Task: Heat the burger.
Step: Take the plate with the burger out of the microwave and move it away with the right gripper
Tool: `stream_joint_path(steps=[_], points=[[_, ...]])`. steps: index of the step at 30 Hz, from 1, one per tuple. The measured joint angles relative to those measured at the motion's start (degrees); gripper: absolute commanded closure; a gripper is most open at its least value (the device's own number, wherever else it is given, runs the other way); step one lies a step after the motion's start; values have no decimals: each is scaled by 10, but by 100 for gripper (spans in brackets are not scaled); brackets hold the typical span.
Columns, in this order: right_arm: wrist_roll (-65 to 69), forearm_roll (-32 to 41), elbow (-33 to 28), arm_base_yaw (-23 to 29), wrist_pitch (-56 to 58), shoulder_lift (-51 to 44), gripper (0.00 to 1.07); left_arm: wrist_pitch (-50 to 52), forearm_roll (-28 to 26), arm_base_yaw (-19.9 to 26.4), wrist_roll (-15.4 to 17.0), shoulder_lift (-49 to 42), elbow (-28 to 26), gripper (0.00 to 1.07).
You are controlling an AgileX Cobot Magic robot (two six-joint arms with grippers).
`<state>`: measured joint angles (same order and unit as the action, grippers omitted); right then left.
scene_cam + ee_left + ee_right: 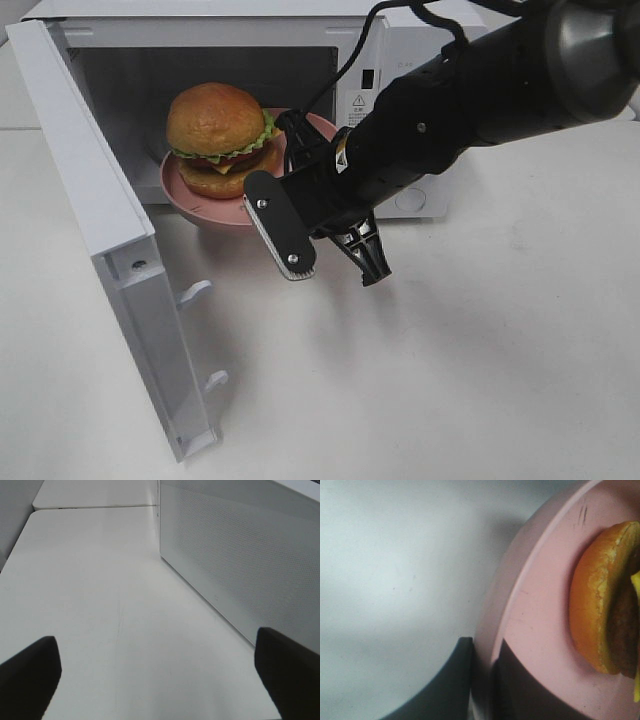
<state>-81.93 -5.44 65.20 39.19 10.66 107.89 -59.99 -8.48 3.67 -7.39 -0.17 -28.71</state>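
Two claws, only one at work. Far left, outside the high view: left gripper (160, 675) spread wide, empty, high over the table (90, 605) beside a white perforated panel (235, 560). Next along: microwave door (90, 200) swung fully open, leaving the mouth clear. Then the burger (218, 140), upright on the pink plate (200, 205), sitting at the threshold of the cavity with the plate's front edge hanging out over the sill. To the right: right gripper (482, 680) pinched narrow on the plate's rim, one finger above and one below.

Judged step: unloading, plate not yet fully outside. Next move likely calls for a pull farther out of the microwave (420, 60), onto the table in front of it.
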Motion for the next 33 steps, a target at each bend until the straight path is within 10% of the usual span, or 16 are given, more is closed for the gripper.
stream_joint_path(steps=[33], points=[[22, 11, -280, 1, -11, -267, 107, 0, 0, 0, 0, 0, 0, 3]])
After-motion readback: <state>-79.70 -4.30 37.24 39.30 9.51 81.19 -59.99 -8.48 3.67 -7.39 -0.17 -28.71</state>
